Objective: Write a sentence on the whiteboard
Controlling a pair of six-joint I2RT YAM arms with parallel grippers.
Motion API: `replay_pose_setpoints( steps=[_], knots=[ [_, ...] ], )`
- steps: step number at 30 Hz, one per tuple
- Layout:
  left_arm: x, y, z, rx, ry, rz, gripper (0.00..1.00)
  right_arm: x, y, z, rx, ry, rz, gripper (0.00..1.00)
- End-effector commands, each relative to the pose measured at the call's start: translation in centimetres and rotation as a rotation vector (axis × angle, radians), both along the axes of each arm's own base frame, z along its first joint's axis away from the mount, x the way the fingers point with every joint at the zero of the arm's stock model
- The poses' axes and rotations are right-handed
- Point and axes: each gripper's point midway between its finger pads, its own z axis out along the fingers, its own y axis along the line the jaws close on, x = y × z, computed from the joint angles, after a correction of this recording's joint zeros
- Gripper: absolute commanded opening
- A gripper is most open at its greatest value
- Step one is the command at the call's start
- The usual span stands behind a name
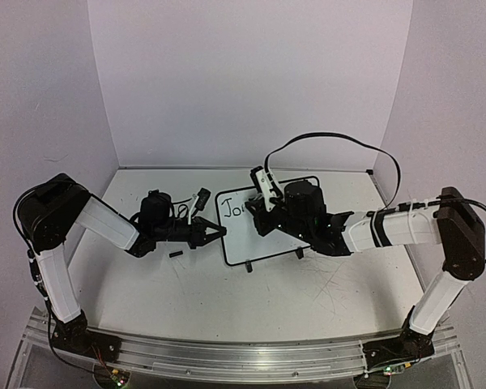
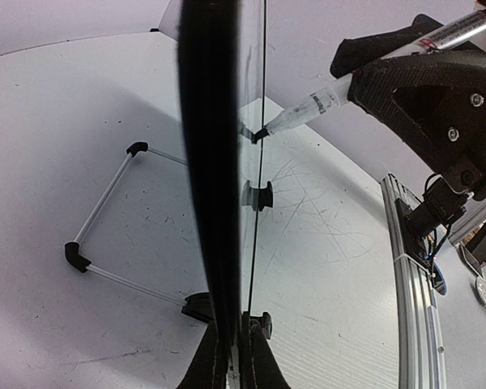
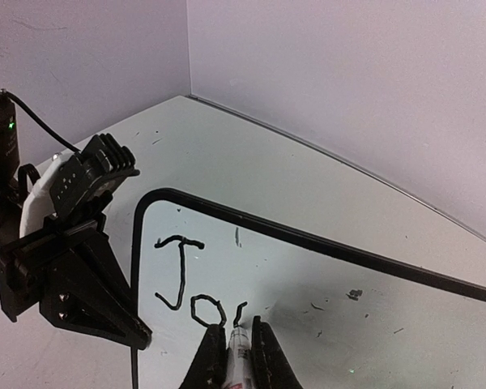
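Note:
The whiteboard (image 1: 259,227) stands tilted at mid-table on two black feet, with a thin black frame (image 3: 324,241). My left gripper (image 1: 219,233) is shut on its left edge (image 2: 215,203), which I see edge-on in the left wrist view. My right gripper (image 1: 263,212) is shut on a white marker (image 3: 240,361), its tip touching the board. The marker also shows in the left wrist view (image 2: 308,109). The sentence (image 3: 186,279) reads "Jo" plus a short first stroke of another letter; it also shows in the top view (image 1: 232,209).
A small black marker cap (image 1: 176,254) lies on the table under my left arm. The board's wire stand (image 2: 105,219) rests on the table behind it. A black cable (image 1: 332,139) loops above my right arm. Purple walls close in the back and sides.

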Motion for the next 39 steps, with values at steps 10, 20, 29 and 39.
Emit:
replay_pose_setpoints(
  steps=[10, 20, 29, 39],
  knots=[
    [0.3, 0.2, -0.1, 0.037, -0.043, 0.01, 0.0, 1.7, -1.0, 3.5, 0.023, -0.088, -0.094, 0.0],
    [0.2, 0.3, -0.1, 0.038, -0.045, 0.009, 0.0, 2.2, -1.1, 4.4, 0.038, -0.108, -0.105, 0.0],
    [0.3, 0.3, 0.0, 0.037, -0.048, 0.011, 0.0, 2.0, -1.0, 3.9, 0.04, -0.091, -0.094, 0.0],
    [0.4, 0.2, 0.1, 0.035, -0.051, 0.011, 0.0, 1.0, -1.7, 1.3, 0.019, -0.029, -0.083, 0.0]
  ],
)
